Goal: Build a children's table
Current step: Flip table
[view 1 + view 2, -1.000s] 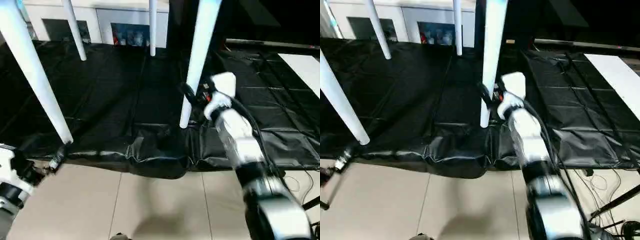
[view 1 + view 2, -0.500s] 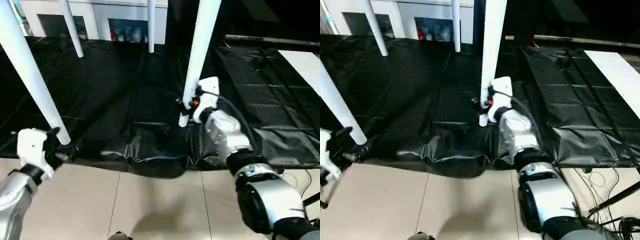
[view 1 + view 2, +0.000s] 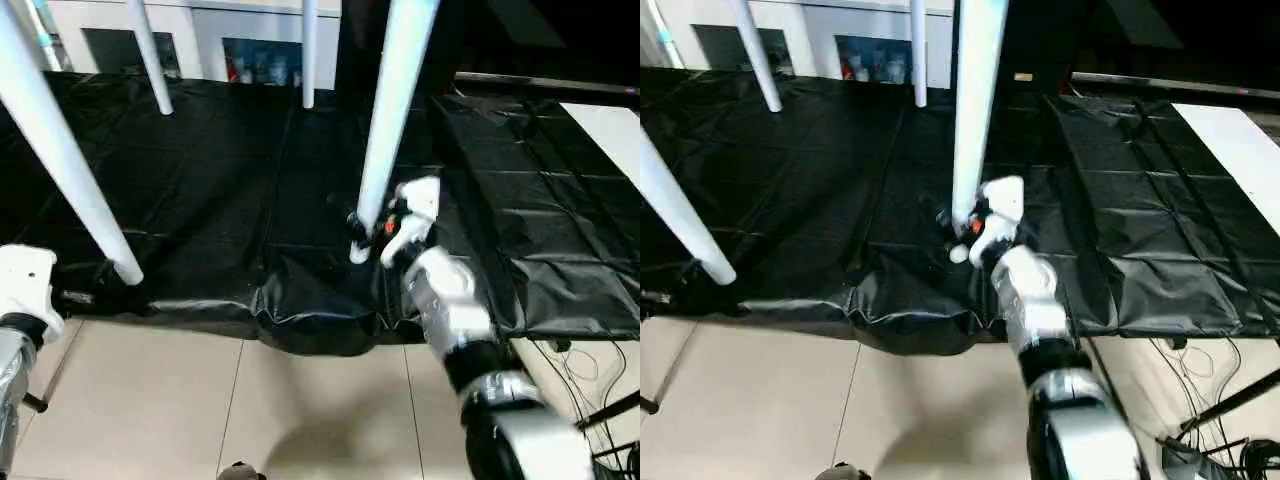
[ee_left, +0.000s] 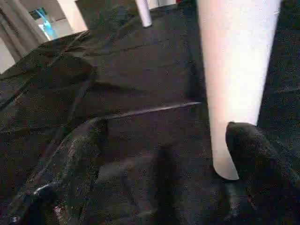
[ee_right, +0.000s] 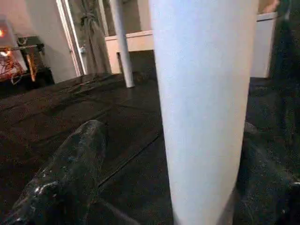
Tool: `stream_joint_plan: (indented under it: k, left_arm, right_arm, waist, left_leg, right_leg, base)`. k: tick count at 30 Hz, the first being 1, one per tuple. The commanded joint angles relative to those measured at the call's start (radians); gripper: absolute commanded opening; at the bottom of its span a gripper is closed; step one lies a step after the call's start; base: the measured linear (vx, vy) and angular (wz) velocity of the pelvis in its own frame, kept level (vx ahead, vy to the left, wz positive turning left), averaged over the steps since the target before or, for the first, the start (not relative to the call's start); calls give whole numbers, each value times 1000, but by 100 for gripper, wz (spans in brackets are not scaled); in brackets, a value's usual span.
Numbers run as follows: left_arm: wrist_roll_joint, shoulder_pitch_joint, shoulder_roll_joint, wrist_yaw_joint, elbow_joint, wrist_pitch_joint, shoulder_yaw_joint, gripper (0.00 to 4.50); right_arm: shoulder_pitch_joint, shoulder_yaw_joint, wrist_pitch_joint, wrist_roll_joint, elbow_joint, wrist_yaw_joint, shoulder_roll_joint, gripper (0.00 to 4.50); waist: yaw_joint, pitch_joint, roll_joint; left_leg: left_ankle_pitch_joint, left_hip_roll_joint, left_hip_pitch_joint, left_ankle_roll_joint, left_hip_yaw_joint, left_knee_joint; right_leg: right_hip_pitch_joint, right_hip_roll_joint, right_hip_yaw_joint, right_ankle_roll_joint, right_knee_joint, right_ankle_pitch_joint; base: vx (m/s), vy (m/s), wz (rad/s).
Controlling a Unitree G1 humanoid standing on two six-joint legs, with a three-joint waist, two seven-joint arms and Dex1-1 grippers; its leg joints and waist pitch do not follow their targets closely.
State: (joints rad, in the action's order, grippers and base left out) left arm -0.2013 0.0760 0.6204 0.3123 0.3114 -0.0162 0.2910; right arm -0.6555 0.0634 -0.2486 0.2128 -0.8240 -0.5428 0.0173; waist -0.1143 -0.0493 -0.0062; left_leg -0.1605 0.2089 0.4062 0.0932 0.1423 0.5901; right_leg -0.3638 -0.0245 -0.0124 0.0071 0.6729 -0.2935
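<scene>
The right hand (image 3: pixel 958 232) sits open around a white leg (image 3: pixel 975 95). The left hand (image 4: pixel 154 187) is open beside another leg (image 3: pixel 60 150) on the black tabletop (image 3: pixel 220 180)

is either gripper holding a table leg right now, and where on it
Right gripper straddles the near right leg just above its foot; whether the fingers press on it cannot be told. Left gripper, open beside the near left leg, holds nothing.

Left gripper (image 4: pixel 154 187) at 8 o'clock, jaws wide; right gripper (image 3: pixel 362 226) extended at centre, jaws wide.
</scene>
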Motion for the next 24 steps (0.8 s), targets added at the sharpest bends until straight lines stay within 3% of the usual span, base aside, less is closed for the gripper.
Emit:
stream_joint_plan:
  k: [1, 7, 8, 10, 11, 14, 15, 17, 21, 24]
  left_arm:
    - [6, 10, 6, 1, 2, 11, -2, 446]
    - [11, 21, 8, -1, 20, 18, -1, 446]
    - [27, 51, 25, -12, 79, 36, 3, 446]
    - [52, 96, 54, -33, 176, 67, 14, 446]
    - [58, 108, 60, -38, 201, 74, 16, 446]
    - [64, 133, 76, -36, 271, 104, 28, 446]
    - [65, 138, 78, -35, 283, 108, 30, 446]
    - [70, 147, 84, -42, 304, 115, 33, 446]
    - [65, 160, 84, -38, 320, 137, 35, 446]
    - [48, 150, 63, -21, 285, 157, 39, 446]
  right_arm:
    - [7, -19, 7, 3, 27, -10, 3, 393]
    - [24, -29, 16, 3, 55, -9, 14, 393]
    - [52, -52, 28, -2, 107, 8, 45, 393]
    - [82, -76, 49, -4, 171, 26, 89, 393]
    - [87, -79, 56, -5, 185, 30, 98, 393]
    - [104, -94, 94, 5, 226, 18, 117, 393]
    - [108, -100, 100, 5, 235, 15, 118, 393]
    - [113, -105, 104, 2, 246, 19, 118, 393]
    - [108, -78, 101, -15, 250, 70, 106, 393]
    - [99, -54, 100, -24, 250, 117, 87, 393]
  waist:
    - [-2, 65, 31]
    - [-3, 64, 33]
    - [2, 58, 12]
    - [-1, 61, 21]
    - [1, 61, 17]
    - [4, 59, 13]
    - [3, 61, 19]
    - [4, 61, 19]
    - [1, 64, 17]
    - [-4, 63, 20]
  left_leg:
    - [-176, 21, -38, 27, -3, -65]
    - [-174, 21, -37, 27, -3, -65]
    - [-168, 21, -35, 20, 1, -67]
    - [-153, 15, -40, 4, -3, -67]
    - [-157, 17, -41, 4, -3, -69]
    - [-176, 23, -43, 22, -6, -75]
    - [-173, 23, -44, 27, -8, -76]
    - [-180, 25, -45, 34, -8, -78]
    - [-164, 22, -46, 53, -6, -76]
    - [-189, 23, -47, 68, -6, -78]
  right_leg:
    - [24, -84, 28, -150, -71, 292]
    - [23, -84, 29, -147, -72, 285]
    - [24, -81, 30, -145, -75, 293]
    - [23, -83, 32, -110, -76, 295]
    - [22, -84, 32, -106, -76, 294]
    - [20, -85, 31, -117, -76, 265]
    - [20, -85, 29, -117, -74, 266]
    - [18, -85, 29, -112, -75, 274]
    - [20, -88, 29, -105, -73, 329]
    - [19, -89, 29, -105, -74, 308]
  base:
    - [0, 0, 0]
    - [0, 0, 0]
    - [0, 0, 0]
    - [0, 0, 0]
    - [0, 0, 0]
    - [0, 0, 0]
    - [0, 0, 0]
    - [0, 0, 0]
    - [0, 0, 0]
    - [0, 0, 0]
